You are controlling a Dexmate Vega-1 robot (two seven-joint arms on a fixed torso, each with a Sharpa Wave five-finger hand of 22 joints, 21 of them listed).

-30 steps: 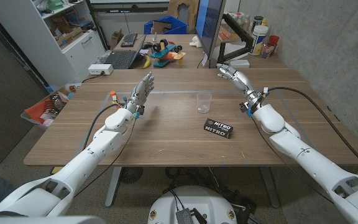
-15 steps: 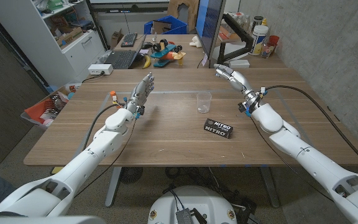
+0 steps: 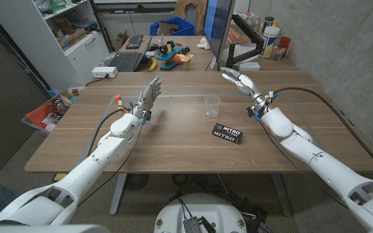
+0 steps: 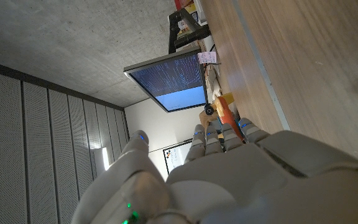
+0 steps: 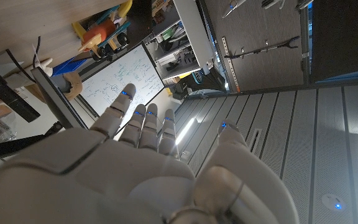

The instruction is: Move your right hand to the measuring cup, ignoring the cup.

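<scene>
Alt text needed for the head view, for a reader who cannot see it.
Two white robot arms reach over a wooden table; the right hand is raised, open, beyond and to the right of a clear plastic cup. The left hand stands open and upright at the left. A black box labelled NITRO lies nearer than the cup.

Two robot hands over a wooden table point(image 3: 173, 142)

The clear measuring cup point(image 3: 212, 106) stands in the middle, the right hand point(image 3: 237, 79) raised to its far right.

Measuring cup point(image 3: 212, 106) markings too small to read; both forearms cut off
</scene>
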